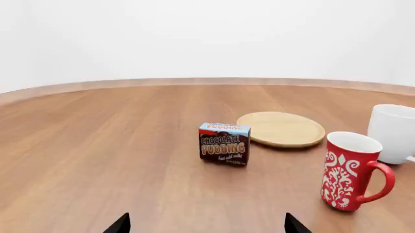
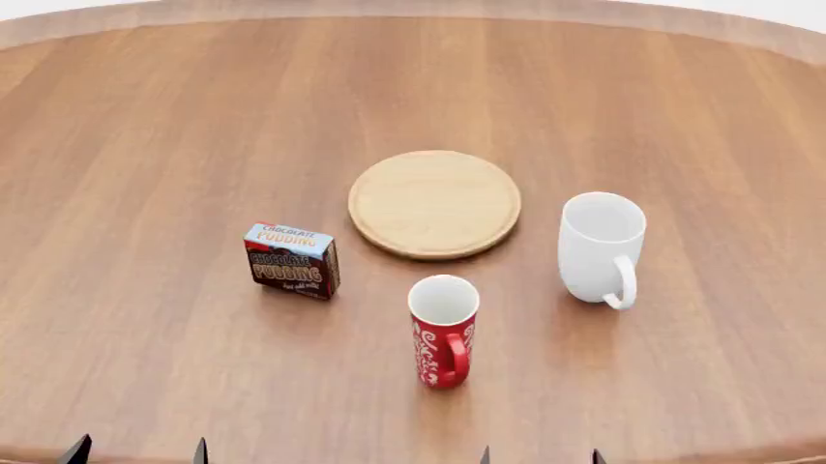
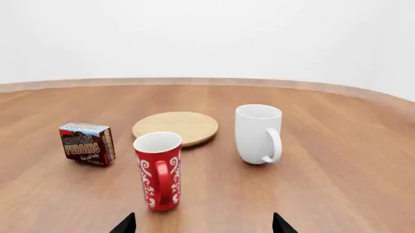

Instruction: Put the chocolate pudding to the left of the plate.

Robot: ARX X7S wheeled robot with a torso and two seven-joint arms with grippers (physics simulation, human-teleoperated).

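Note:
The chocolate pudding [image 2: 293, 260] [image 1: 224, 143] [image 3: 87, 143] is a small brown box with a light blue top, standing upright on the wooden table to the front left of the plate. The plate [image 2: 435, 203] [image 1: 281, 128] [image 3: 175, 127] is a flat round light-wood disc near the table's middle. My left gripper [image 2: 138, 451] [image 1: 206, 226] is open at the near table edge, well short of the box, nothing between its fingers. My right gripper [image 2: 540, 455] [image 3: 202, 224] is open too, just in front of the red mug.
A red patterned mug [image 2: 443, 330] [image 1: 350, 171] [image 3: 158, 170] stands in front of the plate, handle toward me. A white mug [image 2: 602, 248] [image 1: 395, 133] [image 3: 259, 134] stands right of the plate. The round table's far edge [image 2: 413, 10] curves behind.

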